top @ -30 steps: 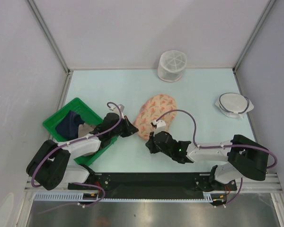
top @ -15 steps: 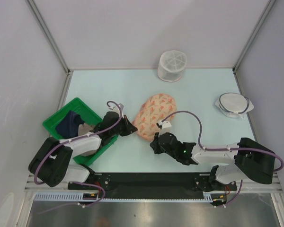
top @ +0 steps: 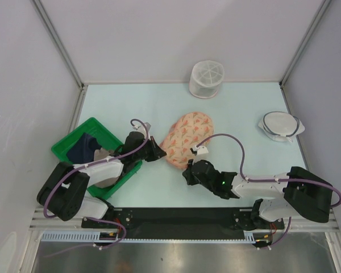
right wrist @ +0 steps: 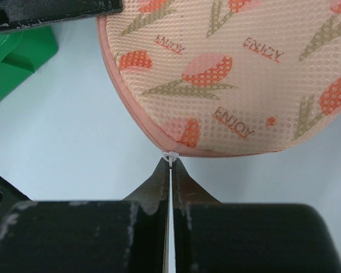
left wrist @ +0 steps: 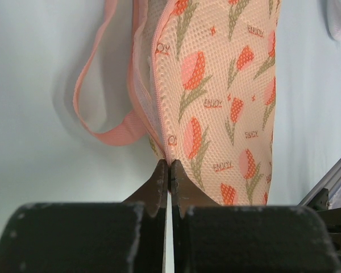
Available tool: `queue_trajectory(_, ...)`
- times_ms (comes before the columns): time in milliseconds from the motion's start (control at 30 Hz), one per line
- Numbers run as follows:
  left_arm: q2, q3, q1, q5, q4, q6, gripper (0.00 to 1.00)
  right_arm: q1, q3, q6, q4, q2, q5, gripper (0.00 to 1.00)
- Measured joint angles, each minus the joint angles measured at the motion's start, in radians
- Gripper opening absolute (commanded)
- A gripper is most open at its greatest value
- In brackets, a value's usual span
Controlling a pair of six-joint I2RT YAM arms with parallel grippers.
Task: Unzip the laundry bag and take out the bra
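Note:
The laundry bag (top: 186,137) is a peach pouch with orange-red tulip print, lying mid-table. My left gripper (top: 159,153) is shut on the bag's pink seam at its left edge (left wrist: 169,164); a pink carry loop (left wrist: 99,108) hangs to the left in the left wrist view. My right gripper (top: 187,169) is shut on the small white zip pull (right wrist: 170,157) at the bag's near edge (right wrist: 216,74). The bra is hidden from view.
A green tray (top: 66,144) with dark navy and tan cloth sits at the left, under my left arm. A white mesh cylinder (top: 207,79) stands at the back. A flat white mesh disc (top: 279,125) lies at the right.
My right gripper has shifted slightly right along the bag's near edge. The left gripper moved slightly inward. The bag barely shifted.

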Motion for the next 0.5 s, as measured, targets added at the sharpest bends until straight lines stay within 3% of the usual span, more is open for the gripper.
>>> queue_trajectory(500, 0.000, 0.000, 0.003, -0.001, -0.001, 0.008, 0.00, -0.031, -0.015, -0.001, -0.009, -0.006, 0.000, 0.00)
